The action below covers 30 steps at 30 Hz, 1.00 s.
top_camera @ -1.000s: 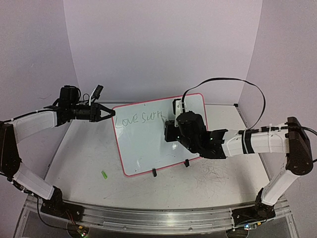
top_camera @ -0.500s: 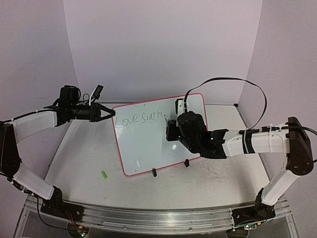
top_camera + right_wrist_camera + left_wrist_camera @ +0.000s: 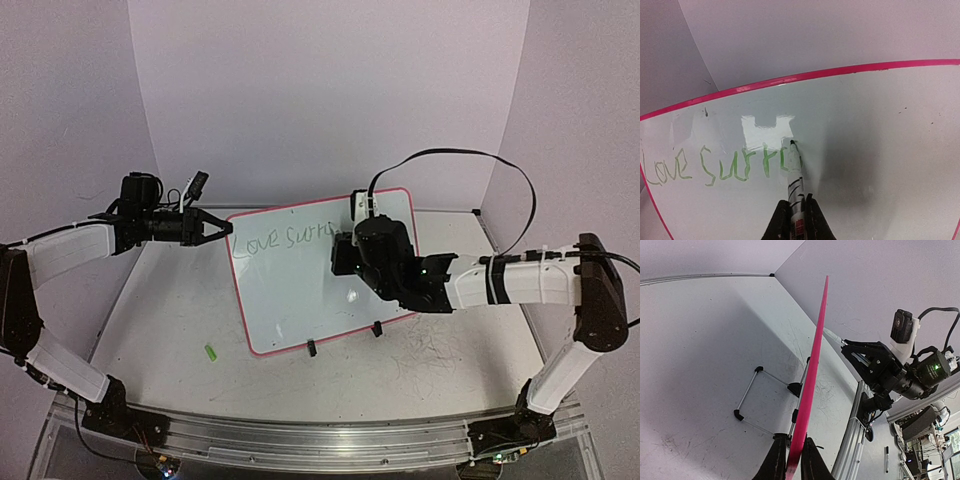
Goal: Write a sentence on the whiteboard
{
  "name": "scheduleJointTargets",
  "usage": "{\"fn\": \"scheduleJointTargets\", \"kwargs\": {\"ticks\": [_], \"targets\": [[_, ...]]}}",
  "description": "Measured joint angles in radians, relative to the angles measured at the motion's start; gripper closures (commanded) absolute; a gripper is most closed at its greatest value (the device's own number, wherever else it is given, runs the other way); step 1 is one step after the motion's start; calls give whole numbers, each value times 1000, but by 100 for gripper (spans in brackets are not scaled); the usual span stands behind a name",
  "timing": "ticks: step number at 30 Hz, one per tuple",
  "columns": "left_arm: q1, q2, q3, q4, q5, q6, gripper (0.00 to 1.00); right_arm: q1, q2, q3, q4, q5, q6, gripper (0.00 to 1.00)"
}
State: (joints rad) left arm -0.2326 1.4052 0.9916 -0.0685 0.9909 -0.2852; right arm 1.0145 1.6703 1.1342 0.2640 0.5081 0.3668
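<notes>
Left gripper [image 3: 218, 229] at the whiteboard [image 3: 300, 300] top-left corner, right gripper [image 3: 340, 257] over the board face at the end of the green sentence [image 3: 280, 240]. Small green piece [image 3: 211, 352] lies on the table [image 3: 170, 300] nearby.

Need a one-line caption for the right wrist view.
The right gripper holds a marker, its tip on the whiteboard at the end of the green sentence starting "Love".

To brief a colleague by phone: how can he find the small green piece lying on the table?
Start at the pink-rimmed whiteboard standing mid-table. Just left of its near left corner, a small green piece lies alone on the table. It is the only green thing off the board; the table's other marks are grey scratches.
</notes>
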Motion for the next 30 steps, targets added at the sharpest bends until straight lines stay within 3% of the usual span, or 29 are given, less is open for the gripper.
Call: {"fn": "scheduleJointTargets", "kwargs": {"ticks": [17,30], "targets": [[0,0,0,0,0,0,88,2,1,-3,3,-23,8,100],[0,0,0,0,1,0,88,-11,-86,-75,30,-32,-11,100]]}}
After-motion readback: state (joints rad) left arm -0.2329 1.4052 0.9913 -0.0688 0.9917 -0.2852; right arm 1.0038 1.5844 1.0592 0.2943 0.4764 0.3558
